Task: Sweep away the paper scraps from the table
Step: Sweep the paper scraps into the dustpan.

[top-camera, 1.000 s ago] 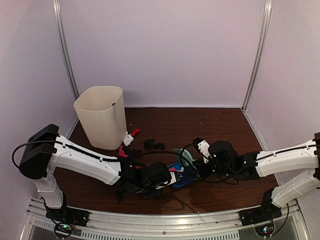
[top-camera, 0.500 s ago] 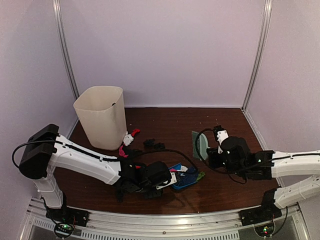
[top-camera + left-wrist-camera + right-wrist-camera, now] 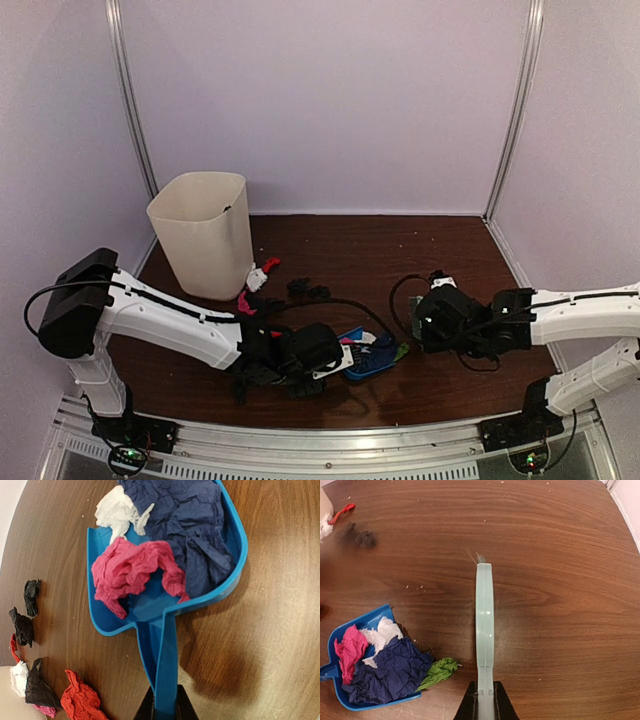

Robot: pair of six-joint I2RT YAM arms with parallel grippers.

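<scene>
Pinching the blue dustpan (image 3: 162, 645) by its handle with the left gripper (image 3: 161, 709), squeezed tight on the plastic. Resting the pan on the table (image 3: 560, 555), loaded with paper scraps (image 3: 132, 575): pink, white and a big dark blue wad. Over on the right, gripping the pale green brush (image 3: 484, 610) in the right gripper (image 3: 482, 702), closed firmly on its handle, bristle end pointing away (only a few bristles peeking out at the tip). Holding that brush just beside the pan, not touching it. Seeing one green scrap (image 3: 438, 672) on the wood just beside the pan, touching the dark blue wad. Further left, near the cream bin (image 3: 203, 232), spotting loose black, red, white and pink bits (image 3: 262, 282) lying on the table.
</scene>
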